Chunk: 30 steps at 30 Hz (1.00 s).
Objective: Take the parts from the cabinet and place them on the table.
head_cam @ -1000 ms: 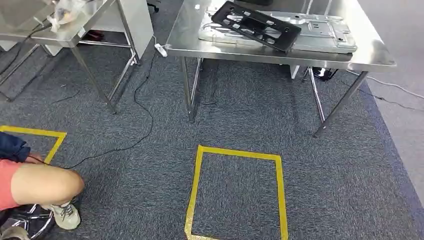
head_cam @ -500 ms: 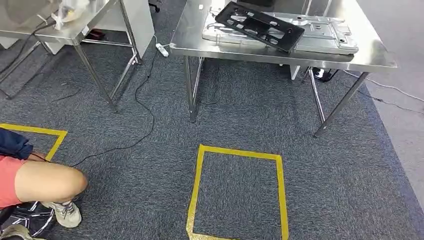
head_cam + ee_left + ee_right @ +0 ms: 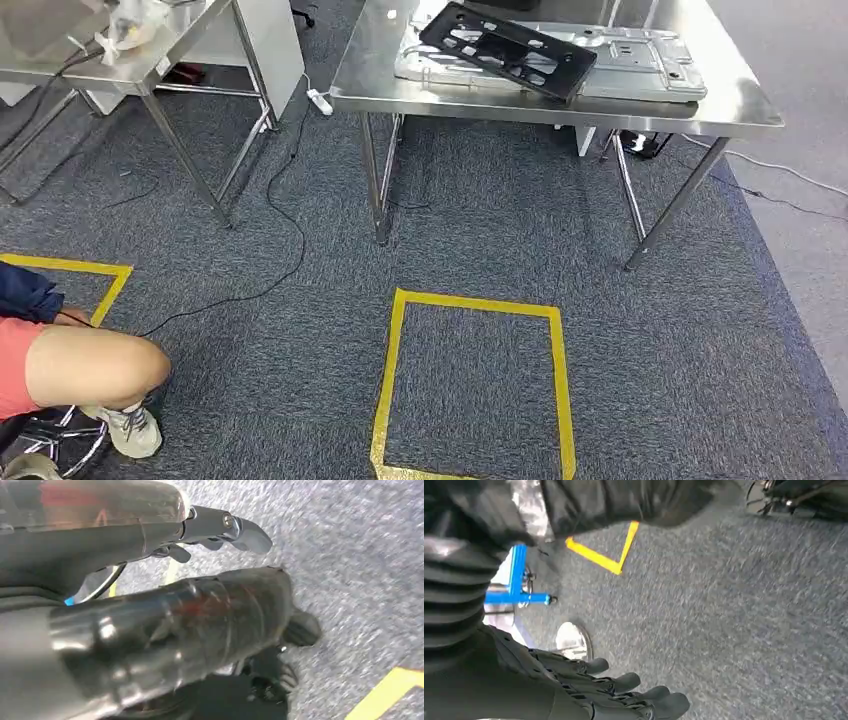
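A black perforated part [image 3: 505, 50] lies tilted across a flat silver metal part [image 3: 640, 62] on the steel table [image 3: 545, 105] ahead of me. Both arms hang at my sides over the carpet. My left hand [image 3: 227, 530] has its grey fingers stretched out and holds nothing. My right hand [image 3: 621, 692] shows dark fingers [image 3: 664, 702] lying loosely apart, also holding nothing. No cabinet is in sight.
A yellow tape square [image 3: 472, 385] marks the carpet in front of the table. A second steel table [image 3: 130, 60] stands at the far left, with a black cable [image 3: 285, 215] trailing over the floor. A person sits at the lower left, knee [image 3: 95, 368] bent.
The whole head picture sways slightly left and right, so the camera has moved. The parts on the table stay put, and the sitting person hardly shifts.
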### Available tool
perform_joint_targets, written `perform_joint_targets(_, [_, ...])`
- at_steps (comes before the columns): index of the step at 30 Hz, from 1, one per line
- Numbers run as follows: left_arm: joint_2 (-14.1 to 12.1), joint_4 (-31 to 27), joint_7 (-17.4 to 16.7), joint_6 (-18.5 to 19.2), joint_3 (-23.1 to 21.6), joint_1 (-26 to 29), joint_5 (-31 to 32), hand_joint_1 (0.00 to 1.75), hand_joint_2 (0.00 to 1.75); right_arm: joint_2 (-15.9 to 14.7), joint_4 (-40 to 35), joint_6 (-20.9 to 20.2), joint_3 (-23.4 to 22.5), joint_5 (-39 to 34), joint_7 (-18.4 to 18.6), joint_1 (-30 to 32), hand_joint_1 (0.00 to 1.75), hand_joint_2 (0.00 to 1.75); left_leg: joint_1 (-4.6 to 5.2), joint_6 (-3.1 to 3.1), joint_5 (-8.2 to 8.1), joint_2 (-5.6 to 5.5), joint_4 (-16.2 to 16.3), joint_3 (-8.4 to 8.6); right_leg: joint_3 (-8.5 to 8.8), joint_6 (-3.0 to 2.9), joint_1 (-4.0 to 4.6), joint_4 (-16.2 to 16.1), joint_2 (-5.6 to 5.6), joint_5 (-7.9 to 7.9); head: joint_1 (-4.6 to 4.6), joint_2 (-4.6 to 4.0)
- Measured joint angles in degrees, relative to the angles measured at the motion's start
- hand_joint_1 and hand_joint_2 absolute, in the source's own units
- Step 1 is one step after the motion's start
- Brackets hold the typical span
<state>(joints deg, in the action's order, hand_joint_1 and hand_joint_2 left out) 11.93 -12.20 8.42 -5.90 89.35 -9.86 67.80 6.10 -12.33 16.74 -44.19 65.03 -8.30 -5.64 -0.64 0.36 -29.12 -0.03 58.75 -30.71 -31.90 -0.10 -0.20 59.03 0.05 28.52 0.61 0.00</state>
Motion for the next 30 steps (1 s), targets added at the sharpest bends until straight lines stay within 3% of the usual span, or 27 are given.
perform_joint_targets(2, [0.0, 0.0, 0.0, -0.1, 0.0, 0.1, 0.0, 0.0, 0.0, 0.4, 0.0, -0.5, -0.9, -0.5, -0.3, -0.1, 0.0, 0.0, 0.3, 0.49, 0.22, -0.01, 0.0, -0.26, -0.07, 0.61, -0.11, -0.2, 0.0, -0.38, 0.02, 0.0])
perform_joint_targets(4, [0.0, 0.0, 0.1, -0.2, 0.0, 0.0, 0.0, 0.0, 0.0, 0.5, 0.0, -0.9, -1.5, -0.8, -0.5, -0.1, 0.0, 0.0, -0.15, 1.48, 0.92, 0.27, -0.8, -0.19, -0.2, 1.22, -0.36, 0.5, -0.02, 0.27, 0.0, 0.0])
perform_joint_targets(5, [0.0, 0.0, 0.1, -0.2, 0.0, 0.0, 0.0, 0.0, 0.0, 0.5, 0.0, -0.9, -1.8, -0.9, -0.5, -0.1, 0.0, 0.0, -0.15, 1.84, 1.09, 0.31, -0.9, -0.28, -1.13, 1.5, -0.34, 2.4, -0.04, 1.98, 0.0, 0.0])
perform_joint_targets(7, [0.0, 0.0, 0.1, -0.2, 0.0, 0.0, 0.0, 0.0, 0.0, 0.7, 0.0, -1.0, -2.2, -0.8, -0.5, -0.1, 0.0, 0.0, -0.05, 2.06, 1.23, 0.79, -0.8, -0.69, -5.18, 1.92, -0.57, 11.0, -0.03, 6.69, 0.02, 0.0])
perform_joint_targets(8, [0.0, 0.0, 0.1, -0.2, 0.0, 0.0, 0.0, 0.0, 0.0, 0.9, 0.0, -1.0, -2.4, -0.7, -0.5, -0.1, 0.0, 0.0, 0.01, 2.06, 1.24, 1.12, -0.8, -0.81, -7.07, 2.04, -0.58, 15.0, -0.04, 8.18, 0.02, 0.0])
perform_joint_targets(9, [0.0, 0.0, 0.1, -0.3, 0.0, 0.0, 0.0, 0.0, 0.0, 1.0, 0.0, -1.0, -2.5, -0.7, -0.6, -0.1, 0.0, 0.0, 0.03, 2.06, 1.24, 1.49, -0.7, -0.88, -7.97, 2.06, -0.58, 17.0, -0.04, 8.35, 0.02, 0.0])
perform_joint_targets(10, [0.0, 0.0, 0.1, -0.3, 0.0, 0.1, 0.0, 0.0, 0.0, 1.0, 0.0, -1.0, -2.6, -0.7, -0.5, -0.1, 0.0, 0.0, 0.03, 2.05, 1.23, 1.78, -0.7, -0.89, -7.6, 2.01, -0.57, 16.3, -0.06, 7.22, 0.02, 0.0])
perform_joint_targets(11, [0.0, 0.0, 0.2, -0.3, 0.0, 0.0, 0.0, 0.0, 0.0, 1.0, 0.0, -1.0, -2.6, -0.7, -0.5, -0.1, 0.0, 0.0, 0.03, 2.02, 1.2, 2.1, -0.6, -0.85, -6.02, 1.86, -0.57, 13.3, -0.12, 5.12, 0.02, 0.0])
perform_joint_targets(12, [0.0, 0.0, 0.2, -0.3, 0.0, 0.0, 0.0, 0.0, 0.0, 1.0, 0.0, -1.0, -2.7, -0.7, -0.5, -0.1, 0.0, 0.0, 0.04, 1.96, 1.15, 2.49, -0.6, -0.72, -3.17, 1.52, -0.51, 7.7, -0.48, 2.31, 0.0, 0.0])
perform_joint_targets(13, [0.0, 0.0, 0.2, -0.3, 0.0, 0.0, 0.0, 0.0, 0.0, 1.0, 0.0, -0.9, -2.7, -0.7, -0.5, -0.1, 0.0, 0.0, 0.07, 1.84, 1.07, 2.81, -0.6, -0.57, -0.29, 1.03, -0.32, 2.2, -1.7, 0.08, 0.02, 0.0])
perform_joint_targets(14, [0.1, 0.0, 0.2, -0.3, 0.0, 0.0, 0.0, 0.0, 0.0, 1.0, 0.0, -0.9, -2.7, -0.7, -0.5, -0.3, 0.0, 0.0, 0.26, 1.61, 0.97, 3.2, -0.6, -0.54, 0.81, 0.62, 0.27, -0.6, -3.99, 0.61, 0.02, 0.0])
perform_joint_targets(18, [0.1, 0.0, 0.3, -0.4, 0.0, -0.2, 0.0, 0.0, 0.0, 1.1, 0.0, -0.9, -2.9, -0.4, -0.5, -0.3, 0.0, 0.0, 0.41, 0.33, 0.96, 4.84, -0.9, -0.11, 0.27, -0.22, 0.59, -0.9, -1.75, -0.13, 0.0, 0.0])
perform_joint_targets(19, [0.0, 0.0, 0.4, -0.4, 0.0, -0.2, -0.1, 0.0, 0.0, 1.2, 0.0, -1.0, -3.0, -0.3, -0.5, -0.3, 0.0, 0.0, 0.37, -0.22, 0.44, 4.22, -0.5, -0.39, 0.68, -0.76, -0.26, -1.5, -1.32, -0.73, 0.07, 0.0])
perform_joint_targets(20, [0.0, 0.0, 0.5, -0.4, 0.0, -0.2, -0.1, 0.0, 0.0, 1.3, 0.0, -1.0, -3.0, -0.2, -0.6, -0.3, 0.0, 0.0, 0.29, -0.44, -0.93, 2.51, 1.0, -0.83, 0.61, -1.02, -0.21, -1.6, -0.94, -0.86, 0.04, 0.0])
perform_joint_targets(21, [0.0, 0.0, 0.6, -0.4, 0.0, -0.1, -0.2, 0.0, 0.0, 1.4, 0.0, -1.0, -3.0, -0.1, -0.7, -0.4, 0.0, 0.0, 0.18, -0.52, -3.42, 1.39, 4.5, -2.32, 0.42, -1.29, -0.16, -1.6, -0.6, -1.03, 0.13, 0.0])
perform_joint_targets(23, [-0.1, 0.0, 0.9, -0.4, 0.0, 0.0, -0.4, 0.0, 0.0, 1.5, 0.0, -1.1, -3.0, -0.1, -1.4, -0.5, 0.0, 0.0, 0.07, -0.69, -7.64, 0.56, 13.5, -6.25, 0.19, -1.4, -0.02, -1.5, 0.38, -1.09, 0.11, 0.0])
perform_joint_targets(24, [-0.1, 0.0, 0.9, -0.4, 0.0, 0.1, -0.4, 0.0, 0.0, 1.5, 0.0, -1.1, -3.0, -0.1, -1.6, -0.4, 0.0, 0.0, 0.07, -0.76, -8.24, 0.53, 16.5, -7.68, 0.07, -1.4, 0.01, -1.4, 0.98, -1.1, 0.11, 0.0])
perform_joint_targets(25, [0.0, 0.0, 0.9, -0.4, 0.0, 0.2, -0.4, 0.0, 0.0, 1.5, 0.0, -1.2, -3.0, -0.1, -1.6, -0.4, 0.0, 0.0, 0.03, -0.77, -7.24, 0.52, 16.4, -7.68, 0.04, -1.4, 0.0, -1.3, 1.56, -1.09, 0.09, 0.0])
perform_joint_targets(26, [-0.1, 0.0, 0.9, -0.4, 0.0, 0.2, -0.4, 0.0, 0.0, 1.5, 0.0, -1.2, -3.1, -0.1, -1.6, -0.3, 0.0, 0.0, 0.0, -0.72, -5.05, 0.46, 13.7, -6.4, 0.03, -1.36, 0.0, -1.1, 2.18, -1.06, 0.11, 0.0])
perform_joint_targets(28, [-0.1, 0.0, 0.9, -0.4, 0.0, 0.2, -0.4, 0.0, 0.0, 1.6, 0.0, -1.2, -3.1, -0.1, -1.6, -0.4, 0.0, 0.0, -0.06, -0.4, 0.1, -0.51, 4.0, -1.75, 0.0, -1.09, -0.05, -0.6, 3.48, -0.88, 0.13, 0.0])
perform_joint_targets(29, [-0.1, 0.0, 1.0, -0.4, 0.0, 0.2, -0.4, 0.0, 0.0, 1.8, 0.0, -1.2, -3.1, -0.1, -1.6, -0.4, 0.0, 0.0, -0.15, -0.08, 0.06, -2.9, 0.5, -0.24, -0.25, -0.9, -0.19, -0.4, 3.9, -0.77, 0.06, 0.0])
perform_joint_targets(30, [-0.1, 0.0, 1.0, -0.4, 0.0, 0.2, -0.4, 0.0, 0.0, 1.8, 0.0, -1.2, -3.1, -0.1, -1.6, -0.5, 0.0, 0.0, -0.06, -0.09, -0.06, -3.2, -0.3, -0.19, -0.61, -0.55, 0.17, 0.2, 4.43, -0.67, 0.11, 0.0])
